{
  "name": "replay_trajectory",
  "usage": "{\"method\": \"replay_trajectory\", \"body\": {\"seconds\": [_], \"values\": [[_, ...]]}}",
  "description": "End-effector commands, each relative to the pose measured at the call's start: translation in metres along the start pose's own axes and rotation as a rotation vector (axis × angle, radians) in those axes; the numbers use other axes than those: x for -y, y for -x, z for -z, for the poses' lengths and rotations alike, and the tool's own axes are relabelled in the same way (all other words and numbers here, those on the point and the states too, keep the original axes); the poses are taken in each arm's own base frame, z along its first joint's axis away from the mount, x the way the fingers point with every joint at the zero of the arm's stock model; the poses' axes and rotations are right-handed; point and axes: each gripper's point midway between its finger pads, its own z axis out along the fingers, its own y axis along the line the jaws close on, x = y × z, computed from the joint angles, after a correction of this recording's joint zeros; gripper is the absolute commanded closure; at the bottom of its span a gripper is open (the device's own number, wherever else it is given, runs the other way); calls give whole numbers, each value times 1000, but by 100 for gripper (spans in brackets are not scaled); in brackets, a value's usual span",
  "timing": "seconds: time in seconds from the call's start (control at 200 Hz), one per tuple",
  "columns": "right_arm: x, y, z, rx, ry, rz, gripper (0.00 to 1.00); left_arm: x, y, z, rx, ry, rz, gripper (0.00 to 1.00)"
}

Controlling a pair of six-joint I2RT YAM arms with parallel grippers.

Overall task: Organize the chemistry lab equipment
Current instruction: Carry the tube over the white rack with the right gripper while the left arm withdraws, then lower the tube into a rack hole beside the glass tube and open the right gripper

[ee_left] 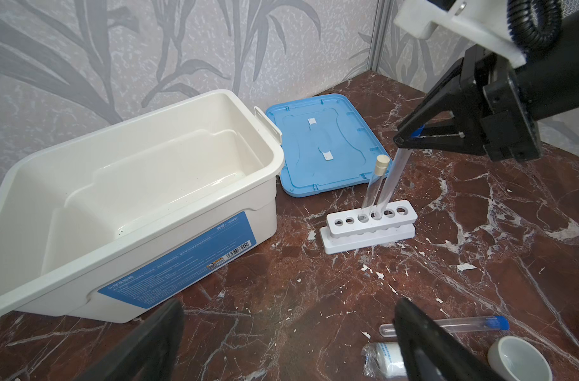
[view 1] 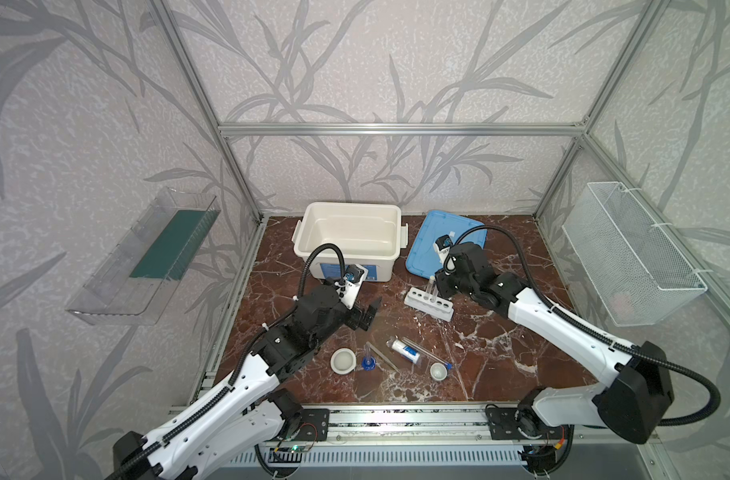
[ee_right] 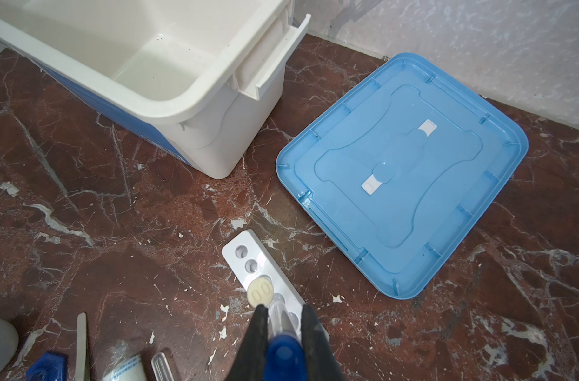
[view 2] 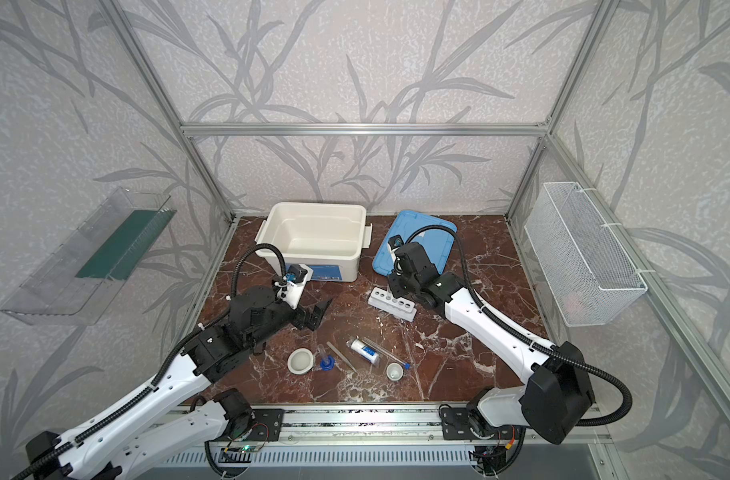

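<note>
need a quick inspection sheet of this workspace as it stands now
surface: brown marble tabletop, white-veined, chipped
job's things: white-capped tube standing in rack; held blue-capped tube tilted, lower end in the next hole; loose blue-capped tube, bottle, tweezers, blue-based cylinder, wide cup, small cup on the tabletop
clutter: nothing seen; bin open, nothing inside, lid flat beside it
grippers: left pincer open, empty; right pincer shut on held blue-capped tube
cables: black cables arch over both arms, snagging nothing
surroundings: clear shelf on left wall, wire basket on right wall

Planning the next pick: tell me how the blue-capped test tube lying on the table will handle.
Round and lying flat on the smooth marble tabletop, the blue-capped test tube probably rolls if nudged. Its thin clear wall looks light, slippery, likely fragile.
</note>
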Motion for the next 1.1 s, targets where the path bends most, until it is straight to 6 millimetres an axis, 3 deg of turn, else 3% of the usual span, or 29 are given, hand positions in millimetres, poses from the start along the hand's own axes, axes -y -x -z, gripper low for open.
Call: {"method": "replay_trajectory", "body": {"seconds": [0.0, 1.095], "values": [[1, 2, -2, 18, -15, -2, 95, -2, -3, 1, -5, 7, 4, 0], [-4, -23, -23, -21, -9, -13, 94, -2, -1, 3, 5, 3, -13, 1]]}}
